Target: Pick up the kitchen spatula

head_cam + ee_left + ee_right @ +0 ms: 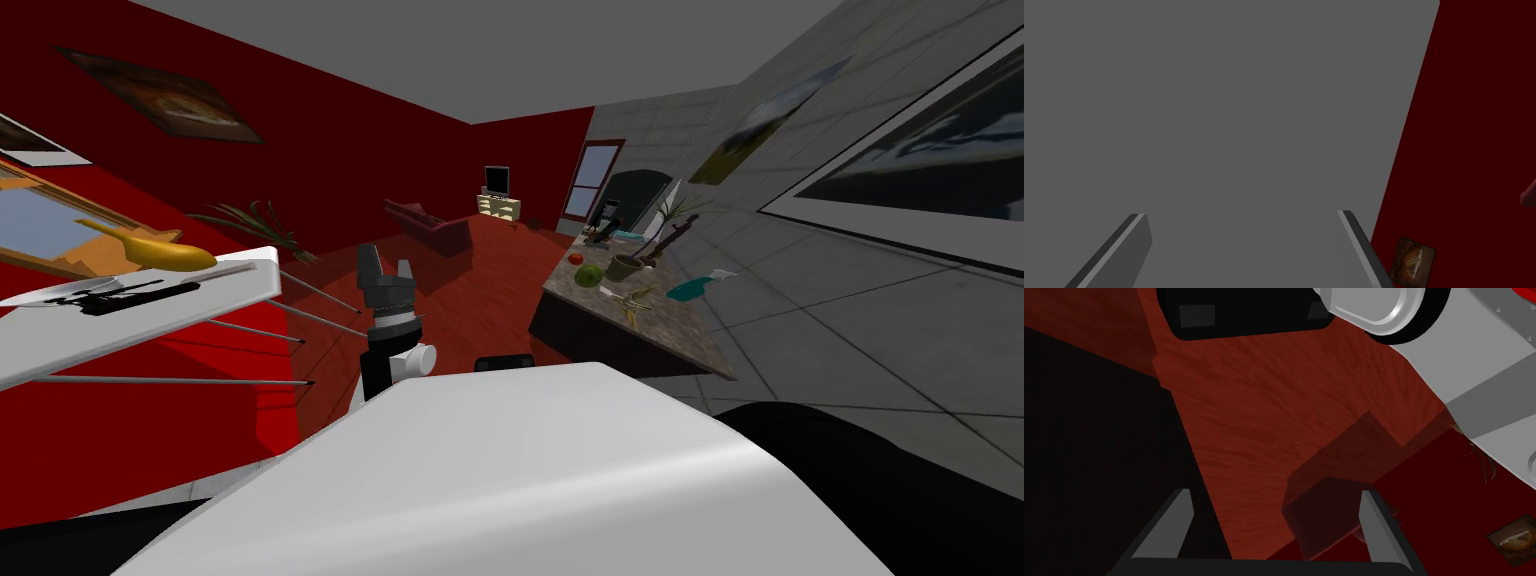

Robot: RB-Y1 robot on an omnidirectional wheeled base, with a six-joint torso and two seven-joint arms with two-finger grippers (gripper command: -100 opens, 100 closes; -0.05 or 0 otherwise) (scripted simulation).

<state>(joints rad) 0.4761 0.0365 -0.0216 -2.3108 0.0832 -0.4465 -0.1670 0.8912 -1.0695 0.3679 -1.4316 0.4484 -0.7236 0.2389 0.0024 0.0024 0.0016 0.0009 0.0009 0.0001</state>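
Observation:
On the white table (pixel 60 340) at my far left lies a flat black long-handled utensil (pixel 140 292), most likely the spatula, beside a white plate (pixel 62 291). A yellow long-handled thing (pixel 152 252) lies just behind it. My left gripper (pixel 386 262) is raised in front of me, to the right of the table and well apart from the utensil. Its fingers (pixel 1119 245) stand open with nothing between them. My right gripper (pixel 1276 495) is open too, empty, and pointed at the red-brown floor (pixel 1249 418).
Thin table legs (pixel 300 318) stick out toward my left arm. A stone counter (pixel 690 335) at right carries a melon (pixel 590 275), a pot (pixel 626 267) and a teal spray bottle (pixel 698 287). A red sofa (pixel 430 228) stands farther back across the floor.

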